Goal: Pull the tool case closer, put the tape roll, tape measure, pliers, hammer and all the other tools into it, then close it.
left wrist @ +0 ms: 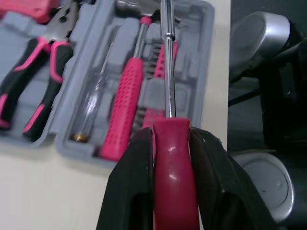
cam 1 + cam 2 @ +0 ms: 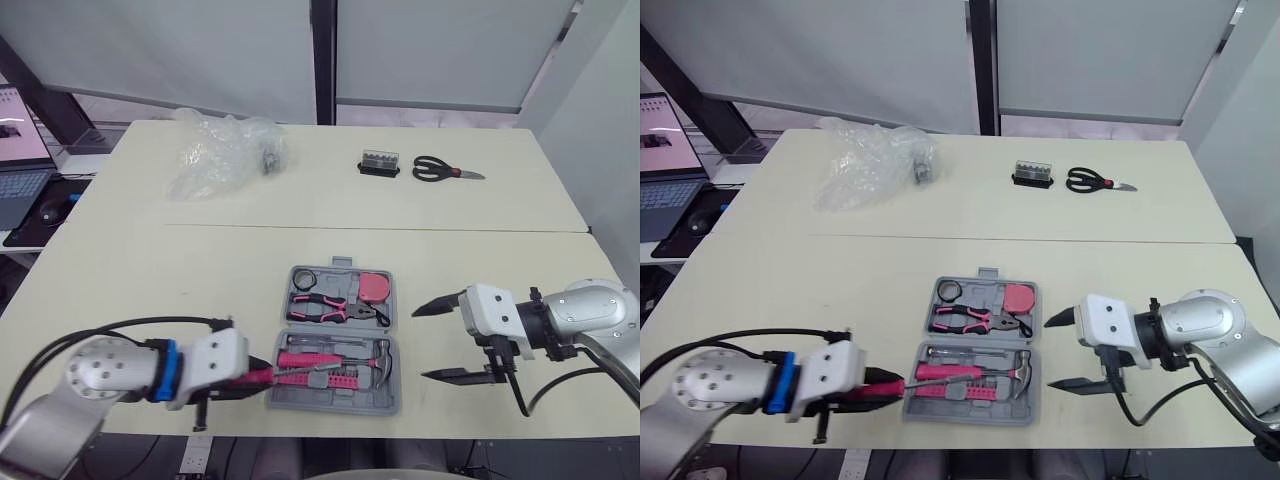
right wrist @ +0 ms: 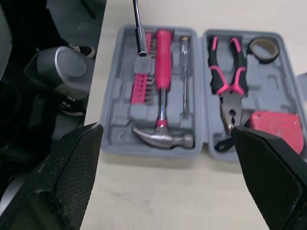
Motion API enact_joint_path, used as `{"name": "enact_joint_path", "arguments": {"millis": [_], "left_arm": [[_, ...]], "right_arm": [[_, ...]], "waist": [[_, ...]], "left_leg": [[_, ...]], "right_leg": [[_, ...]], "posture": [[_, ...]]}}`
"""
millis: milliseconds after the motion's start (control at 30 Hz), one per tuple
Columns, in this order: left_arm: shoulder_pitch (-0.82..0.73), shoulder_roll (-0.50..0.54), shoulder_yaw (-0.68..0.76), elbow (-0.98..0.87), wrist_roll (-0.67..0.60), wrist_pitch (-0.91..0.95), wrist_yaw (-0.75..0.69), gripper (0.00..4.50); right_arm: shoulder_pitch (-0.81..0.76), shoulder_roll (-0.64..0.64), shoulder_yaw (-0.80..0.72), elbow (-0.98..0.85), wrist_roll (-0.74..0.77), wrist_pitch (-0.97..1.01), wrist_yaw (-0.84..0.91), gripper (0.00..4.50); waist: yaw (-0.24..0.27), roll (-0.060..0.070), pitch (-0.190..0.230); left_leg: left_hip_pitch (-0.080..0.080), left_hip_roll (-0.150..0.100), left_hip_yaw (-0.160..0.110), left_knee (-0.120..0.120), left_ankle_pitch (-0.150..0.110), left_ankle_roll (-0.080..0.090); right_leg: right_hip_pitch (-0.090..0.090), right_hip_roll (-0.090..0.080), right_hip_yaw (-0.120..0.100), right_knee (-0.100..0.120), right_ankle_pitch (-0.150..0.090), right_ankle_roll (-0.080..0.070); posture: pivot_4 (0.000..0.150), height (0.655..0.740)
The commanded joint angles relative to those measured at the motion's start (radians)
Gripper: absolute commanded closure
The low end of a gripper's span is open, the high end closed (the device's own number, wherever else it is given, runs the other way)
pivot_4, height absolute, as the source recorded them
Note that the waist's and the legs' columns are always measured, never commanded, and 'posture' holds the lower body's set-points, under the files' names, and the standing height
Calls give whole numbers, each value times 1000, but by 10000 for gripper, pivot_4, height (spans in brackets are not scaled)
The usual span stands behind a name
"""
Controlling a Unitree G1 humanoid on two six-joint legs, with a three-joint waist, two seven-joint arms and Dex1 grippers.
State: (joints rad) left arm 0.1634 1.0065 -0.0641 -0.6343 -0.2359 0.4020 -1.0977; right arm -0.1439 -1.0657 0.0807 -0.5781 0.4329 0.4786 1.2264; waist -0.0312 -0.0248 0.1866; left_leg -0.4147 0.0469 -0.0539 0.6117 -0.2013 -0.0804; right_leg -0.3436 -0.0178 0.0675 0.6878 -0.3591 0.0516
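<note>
The grey tool case (image 2: 345,401) lies open at the table's front middle. Its far half holds the tape roll (image 2: 303,279), the pink-handled pliers (image 2: 325,308) and the pink tape measure (image 2: 375,288). In the near half lie the hammer (image 2: 345,358) and a row of pink bits (image 3: 143,88). My left gripper (image 2: 255,378) is shut on a red-handled screwdriver (image 1: 172,182), at the case's left edge. The steel shaft (image 1: 168,57) reaches over the near half, above the bits. To the right of the case my right gripper (image 2: 420,344) stands open, holding nothing.
At the back of the table lie black scissors (image 2: 445,171), a small black bit box (image 2: 379,163) and a crumpled clear plastic bag (image 2: 220,150). A laptop (image 2: 20,150) sits on a side table to the left. The table's front edge runs just below the case.
</note>
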Motion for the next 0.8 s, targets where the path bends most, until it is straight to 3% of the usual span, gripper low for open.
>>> {"name": "enact_joint_path", "arguments": {"millis": [33,300,800], "left_arm": [[-55,-10,-121,-58,79,39,30,37847],[-159,-60,-328,-83,216,117,74,37847],[-286,-111,-497,-136,279,330,98,37847]], "right_arm": [[17,-29,-39,-30,17,-9,24,0],[73,-72,-58,-57,20,-4,43,0],[119,-108,-56,-65,4,3,38,0]], "waist": [[-3,0,0],[2,0,0],[2,0,0]], "left_leg": [[0,0,0,0,0,0],[0,0,0,0,0,0],[0,0,0,1,0,0]], "right_leg": [[0,0,0,0,0,0],[0,0,0,0,0,0],[1,0,0,1,0,1]], "posture": [[1500,7400],[1500,7400],[1500,7400]]}}
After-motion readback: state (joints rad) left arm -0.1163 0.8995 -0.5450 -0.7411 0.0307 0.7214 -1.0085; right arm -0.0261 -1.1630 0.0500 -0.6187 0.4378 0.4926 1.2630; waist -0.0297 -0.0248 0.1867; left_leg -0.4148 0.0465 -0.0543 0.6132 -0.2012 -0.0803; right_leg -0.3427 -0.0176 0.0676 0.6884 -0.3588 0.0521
